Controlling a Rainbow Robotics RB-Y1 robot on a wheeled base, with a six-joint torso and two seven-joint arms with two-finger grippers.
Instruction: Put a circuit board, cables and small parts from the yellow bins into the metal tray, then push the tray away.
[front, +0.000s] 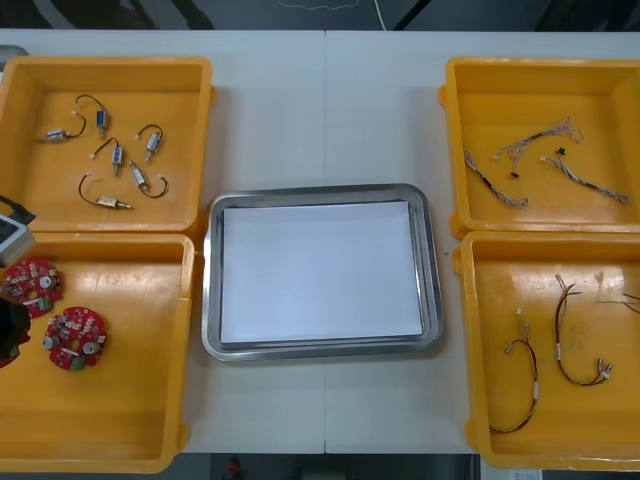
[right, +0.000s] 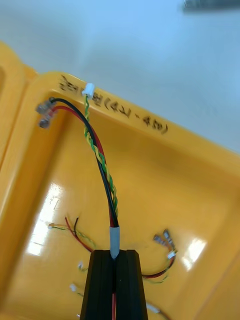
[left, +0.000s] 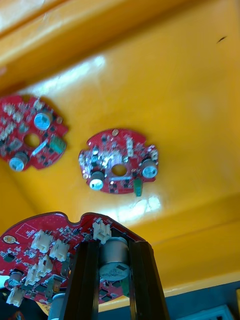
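Two grippers, each with a catch. My left gripper (left: 114, 245) is clamped on a round red circuit board (left: 45, 245), fingers held apart by the silver can (left: 114, 260) between them. It hangs above the floor of the near-left yellow bin (front: 185, 350). On that floor lie a loose board (left: 119, 161) and a second board (left: 32, 132), near each other but not touching. My right gripper (right: 116, 252) pinches a red, black and yellow-green cable (right: 102, 160) by its grey sleeve (right: 115, 240). The cable arches up from the fingers over the near-right yellow bin (right: 200, 200), where other cables (right: 75, 232) lie. The metal tray (front: 210, 300), white inside, sits on the tabletop (front: 320, 110) between the bins.
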